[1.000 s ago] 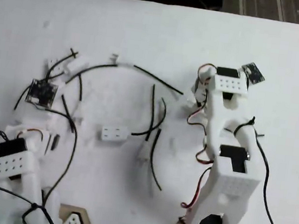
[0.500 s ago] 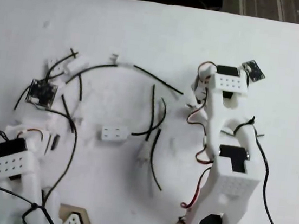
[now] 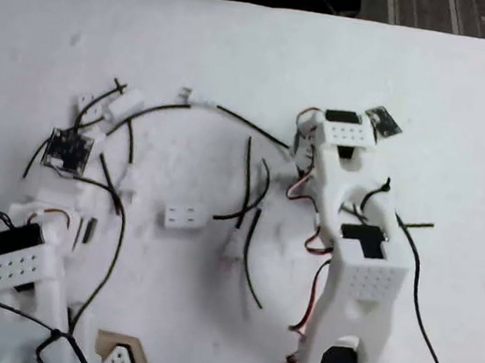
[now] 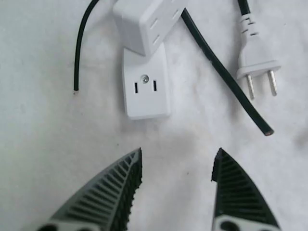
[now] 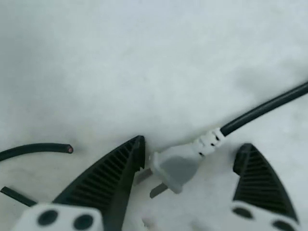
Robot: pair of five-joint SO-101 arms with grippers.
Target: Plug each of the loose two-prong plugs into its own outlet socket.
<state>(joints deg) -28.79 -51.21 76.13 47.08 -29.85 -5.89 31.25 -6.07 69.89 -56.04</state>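
On the white table (image 3: 241, 48), a white rectangular plastic outlet block (image 3: 187, 217) lies near the middle. Beyond that block and to its right in the high view, the white right arm (image 3: 354, 284) stretches over the end of a long black cable (image 3: 249, 125) that arcs round the block's far side.

The right wrist view shows the right claw (image 5: 192, 144) wide open. Its dark ribbed fingers (image 5: 118, 168) are spread on either side of a grey-white two-prong plug (image 5: 175, 168), which lies flat on the table at the end of a black cable. The metal prongs sit just beside one finger, and the claw grips nothing.

To the block's left and nearer the table's front edge stands the white left arm (image 3: 24, 270). Its left claw (image 4: 179, 154) is also open and holds nothing. Ahead of it lies a small white two-slot outlet socket (image 4: 146, 89), touching a larger white multi-slot socket block (image 4: 149, 21) that overlaps one end of it. A white two-prong plug (image 4: 258, 60) lies near them with its prongs bare and in no socket. A cut black lead (image 4: 221, 72) runs between this plug and the sockets. How these sit from the middle block cannot be told.

Short loose black cable pieces (image 3: 251, 253) lie just right of the middle block.
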